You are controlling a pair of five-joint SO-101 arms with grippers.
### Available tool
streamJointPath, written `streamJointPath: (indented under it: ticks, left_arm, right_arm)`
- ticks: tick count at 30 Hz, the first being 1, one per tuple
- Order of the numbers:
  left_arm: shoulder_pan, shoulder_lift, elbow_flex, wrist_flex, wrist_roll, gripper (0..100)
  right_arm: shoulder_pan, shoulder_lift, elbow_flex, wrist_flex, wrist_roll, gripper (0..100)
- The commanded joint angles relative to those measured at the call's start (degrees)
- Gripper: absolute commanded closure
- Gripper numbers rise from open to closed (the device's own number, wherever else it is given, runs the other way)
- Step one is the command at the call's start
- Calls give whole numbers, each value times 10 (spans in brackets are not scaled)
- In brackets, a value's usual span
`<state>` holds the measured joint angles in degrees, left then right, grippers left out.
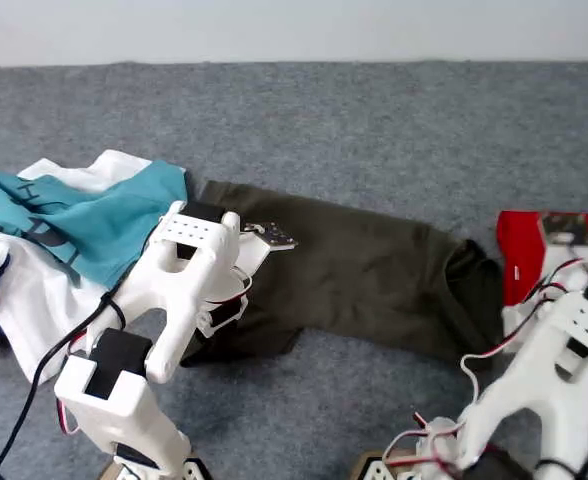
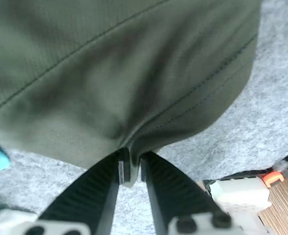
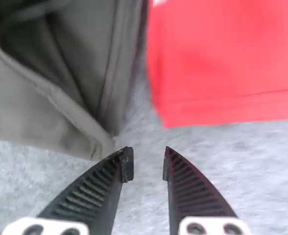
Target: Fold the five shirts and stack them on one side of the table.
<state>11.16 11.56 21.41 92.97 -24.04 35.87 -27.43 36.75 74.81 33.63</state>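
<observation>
A dark olive shirt (image 1: pixel 354 270) lies spread across the middle of the grey table. My left gripper (image 1: pixel 224 315) is at its near left hem. The left wrist view shows that gripper (image 2: pixel 131 169) shut on a fold of the olive shirt (image 2: pixel 124 73). A red shirt (image 1: pixel 524 250) lies folded at the right edge. My right gripper (image 3: pixel 146 164) stands open over bare grey cloth, between the olive shirt's edge (image 3: pixel 51 73) and the red shirt (image 3: pixel 222 58). A teal shirt (image 1: pixel 94 220) lies on a white shirt (image 1: pixel 14 290) at the left.
The grey table cover (image 1: pixel 374 120) stretches back to a pale wall. An arm's base (image 2: pixel 242 193) and a strip of wooden edge (image 2: pixel 286 205) lie beyond the olive hem. Cables (image 1: pixel 34 390) trail beside the left arm.
</observation>
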Motion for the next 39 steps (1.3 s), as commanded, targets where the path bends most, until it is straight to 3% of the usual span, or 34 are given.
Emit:
streamJointPath:
  ticks: [1,8,16,22,28,32,39]
  left_arm:
    - [6,-27,0,-3,-4,957]
    - [6,-27,0,-3,-4,957]
    - [6,-27,0,-3,-4,957]
    - [6,-27,0,-3,-4,957]
    - [6,-27,0,-3,-5,957]
    - [6,-27,0,-3,-5,957]
    - [6,-27,0,-3,-5,957]
  right_arm:
    - [-63,-62,-51,6,-34,883]
    - [-258,-43,-7,-133,-76,887]
    - [-329,43,33,-235,-74,887]
    - [-298,144,33,-254,-53,887]
    - [-166,235,19,-391,21,887]
    - [-101,278,-27,-429,30,887]
    - [-89,291,-110,-426,27,887]
